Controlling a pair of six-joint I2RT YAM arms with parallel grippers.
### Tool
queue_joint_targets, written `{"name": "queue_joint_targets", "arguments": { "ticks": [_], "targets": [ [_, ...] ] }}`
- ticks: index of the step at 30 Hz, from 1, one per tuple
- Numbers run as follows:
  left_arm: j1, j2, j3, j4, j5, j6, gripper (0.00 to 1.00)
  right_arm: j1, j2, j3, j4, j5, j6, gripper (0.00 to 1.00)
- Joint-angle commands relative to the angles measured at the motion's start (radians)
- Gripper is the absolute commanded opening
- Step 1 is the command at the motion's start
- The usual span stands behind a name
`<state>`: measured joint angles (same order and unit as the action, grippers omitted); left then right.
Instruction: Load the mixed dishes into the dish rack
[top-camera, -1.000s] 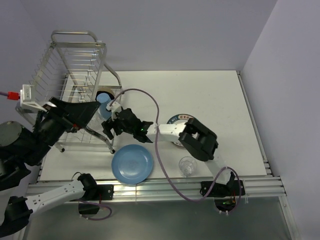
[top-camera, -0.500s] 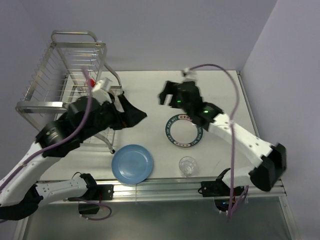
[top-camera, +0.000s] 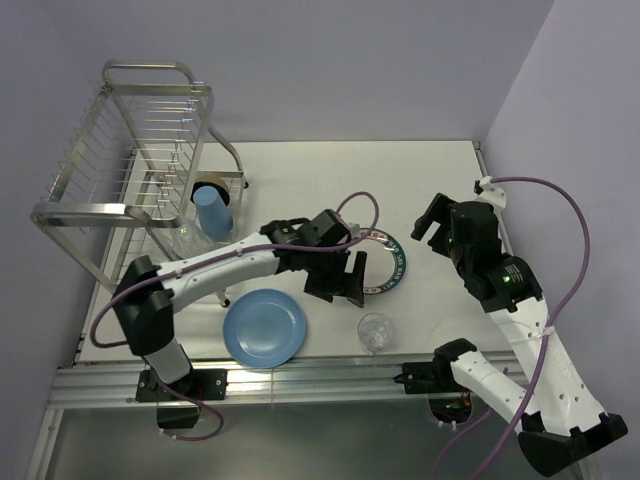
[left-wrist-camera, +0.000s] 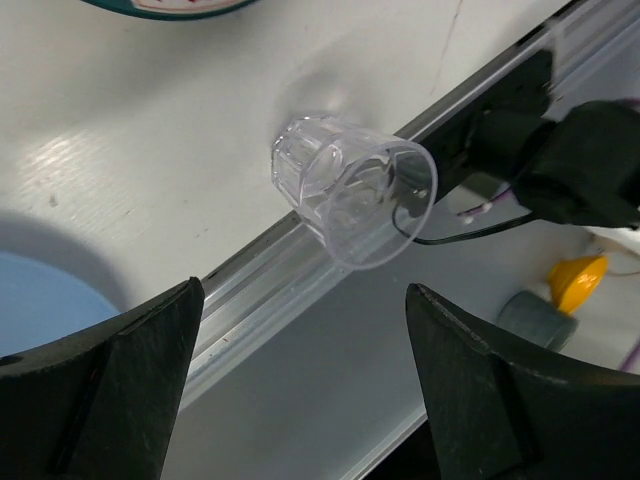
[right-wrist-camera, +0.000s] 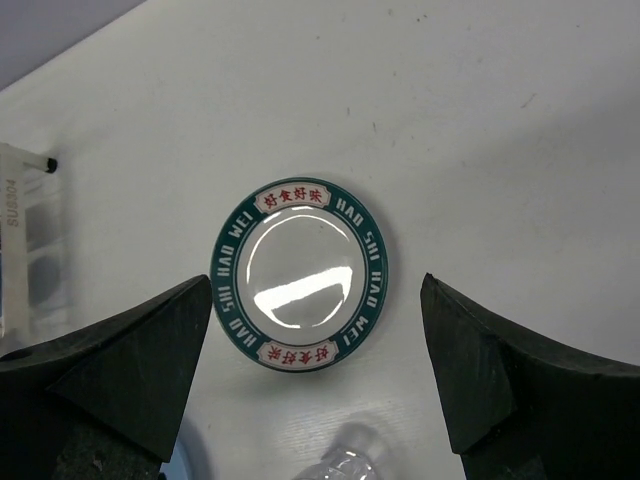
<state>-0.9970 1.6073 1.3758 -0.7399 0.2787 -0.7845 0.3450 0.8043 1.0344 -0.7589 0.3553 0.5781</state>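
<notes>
Top external: white table, lavender walls, dish rack

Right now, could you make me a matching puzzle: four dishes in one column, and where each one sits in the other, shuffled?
1. light-blue cup
2. plain blue plate
3. lettered plate
4. clear glass on the table

a. partly under the left arm in the overhead view
b. in front of the open left end effector
c. inside the dish rack
d. flat beside the rack's front foot

Pairs: 1-c, 2-d, 3-a, 4-b.
</notes>
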Motion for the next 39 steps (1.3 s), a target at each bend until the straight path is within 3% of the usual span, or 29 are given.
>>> {"name": "queue_joint_targets", "arguments": {
  "ticks": [1,18,24,27,28,31,33,34,39],
  "targets": [
    [-0.043,0.078,0.101,0.03,0.068,0.08,0.88,-0.02,0.0,0.023,-0.056,0.008,-0.015,0.92],
    [-0.078,0.298,0.046,0.077,0.088,0.194,0.84,-0.06,-0.088,0.061,-0.043,0.014,-0.089,0.92],
    [-0.077,0.329,0.055,0.085,0.085,0.215,0.75,-0.061,-0.103,0.059,-0.053,0.01,-0.08,0.92],
    [-0.077,0.324,0.06,0.099,0.086,0.232,0.6,-0.061,-0.111,0.065,-0.06,0.014,-0.077,0.92],
    [-0.077,0.321,0.062,0.099,0.086,0.232,0.47,-0.061,-0.114,0.067,-0.062,0.014,-0.075,0.92],
    [-0.075,0.313,0.069,0.093,0.093,0.243,0.24,-0.061,-0.123,0.07,-0.068,0.01,-0.069,0.92],
    [-0.077,0.301,0.071,0.083,0.097,0.249,0.15,-0.063,-0.123,0.07,-0.074,-0.001,-0.064,0.92],
    [-0.077,0.281,0.071,0.079,0.093,0.252,0.03,-0.061,-0.12,0.073,-0.079,-0.025,-0.063,0.92],
    [-0.063,0.149,0.074,0.043,0.053,0.266,0.0,-0.064,-0.064,0.114,-0.111,-0.211,-0.052,0.92]
  ]
}}
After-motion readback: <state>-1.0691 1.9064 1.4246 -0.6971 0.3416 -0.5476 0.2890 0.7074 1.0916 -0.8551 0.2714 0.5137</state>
